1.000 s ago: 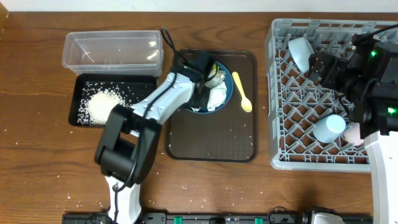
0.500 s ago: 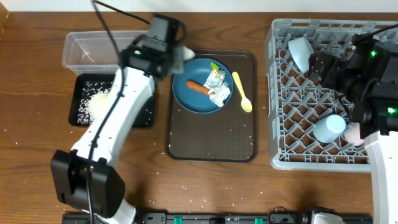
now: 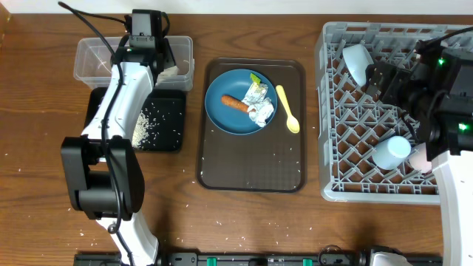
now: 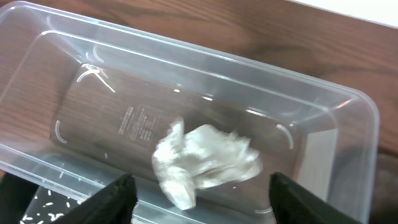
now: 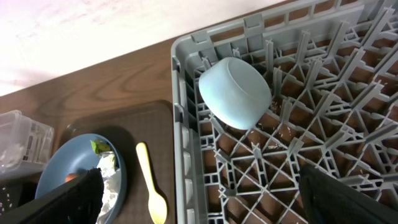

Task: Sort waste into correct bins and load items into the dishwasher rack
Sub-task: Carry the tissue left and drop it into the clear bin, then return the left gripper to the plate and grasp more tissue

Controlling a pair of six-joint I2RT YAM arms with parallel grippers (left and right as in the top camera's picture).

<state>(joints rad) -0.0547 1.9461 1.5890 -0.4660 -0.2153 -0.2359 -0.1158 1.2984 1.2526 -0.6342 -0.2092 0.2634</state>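
Left fingers (image 4: 115, 196) are spread open, with the crumpled tissue (image 4: 205, 163) loose in the clear tub (image 4: 323, 106) at their 12 o'clock. Right fingers (image 5: 68, 199) are wide open too.

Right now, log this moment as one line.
left fingers: open over clear tub | tissue: in tub | right fingers: open over rack | sausage: on blue dish

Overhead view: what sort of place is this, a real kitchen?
Probably a tabletop mock-up of a dish-clearing station, not a kitchen: a wooden table, a grey dishwasher rack, and a brown tray carrying a used dark-blue dish.
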